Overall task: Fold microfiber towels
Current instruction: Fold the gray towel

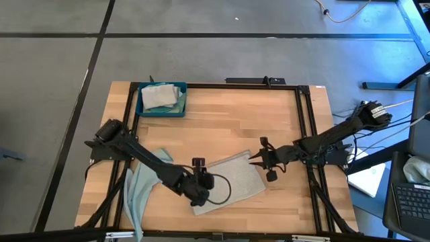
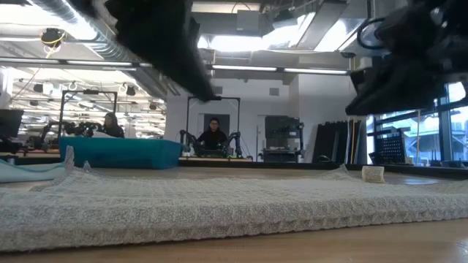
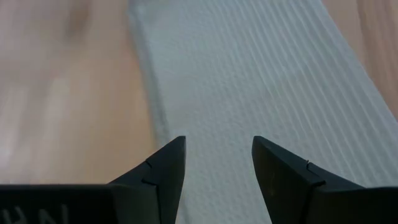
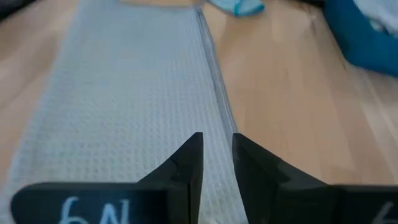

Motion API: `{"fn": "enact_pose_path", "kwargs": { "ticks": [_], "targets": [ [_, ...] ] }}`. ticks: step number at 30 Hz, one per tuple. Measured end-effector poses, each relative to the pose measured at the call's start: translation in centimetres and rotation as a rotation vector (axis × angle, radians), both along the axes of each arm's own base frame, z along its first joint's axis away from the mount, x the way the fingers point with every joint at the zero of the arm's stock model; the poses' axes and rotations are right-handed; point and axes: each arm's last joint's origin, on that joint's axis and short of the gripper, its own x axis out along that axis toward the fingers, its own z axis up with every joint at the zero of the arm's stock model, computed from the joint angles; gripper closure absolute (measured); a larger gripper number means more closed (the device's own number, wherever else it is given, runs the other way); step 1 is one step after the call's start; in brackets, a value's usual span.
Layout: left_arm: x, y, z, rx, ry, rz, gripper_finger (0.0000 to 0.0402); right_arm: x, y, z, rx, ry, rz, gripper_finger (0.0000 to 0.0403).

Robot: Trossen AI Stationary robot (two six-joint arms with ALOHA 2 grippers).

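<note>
Both hands empty above grey towel

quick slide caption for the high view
Both grippers, left and right, poised at opposite ends of a grey towel on the table.

In the high view the left arm lies across the grey towel, hiding the part beneath it, and whether its fingers touch the cloth cannot be told. The pale blue towel runs over the tabletop edge and is cut off at the bottom. In the low view both arms are dark blurs cropped at the top. The left wrist view cuts the towel off beyond the fingers. The tray's contents are too small to sort.
</note>
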Motion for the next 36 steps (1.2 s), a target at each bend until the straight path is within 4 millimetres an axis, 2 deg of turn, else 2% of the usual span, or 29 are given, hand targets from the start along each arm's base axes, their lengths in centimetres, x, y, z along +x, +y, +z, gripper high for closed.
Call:
{"fn": "enact_pose_path", "kwargs": {
  "ticks": [4, 10, 13, 17, 24, 29, 36],
  "targets": [
    [0.8, -1.1, -0.6, -0.038, 0.080, -0.021, 0.0225, 0.4, 0.0, -1.2, -0.030, 0.050, -0.037, 0.0315],
    [1.9, -2.3, 1.0, -0.178, 0.019, -0.019, 0.0225, 1.0, 0.3, -1.8, -0.022, 0.036, -0.031, 0.0313],
    [1.8, -3.0, 1.5, -0.241, 0.029, -0.034, 0.0225, 1.1, 0.3, -1.7, -0.006, 0.026, -0.029, 0.0295],
    [1.1, -4.1, 1.5, -0.295, 0.057, -0.047, 0.0225, 1.1, 0.3, -1.8, 0.030, 0.029, -0.048, 0.0247],
    [-0.4, -6.1, 0.9, -0.301, 0.098, -0.065, 0.0225, 1.3, 0.4, -1.3, 0.092, -0.017, -0.082, 0.0177],
    [-1.0, -7.6, -0.1, -0.343, 0.123, -0.065, 0.0225, 1.6, 0.5, -0.7, 0.149, -0.087, -0.094, 0.0166],
    [-0.8, -9.5, -1.4, -0.433, 0.100, -0.077, 0.0225, 1.5, 0.4, -0.8, 0.134, -0.071, -0.092, 0.0170]
  ]
}}
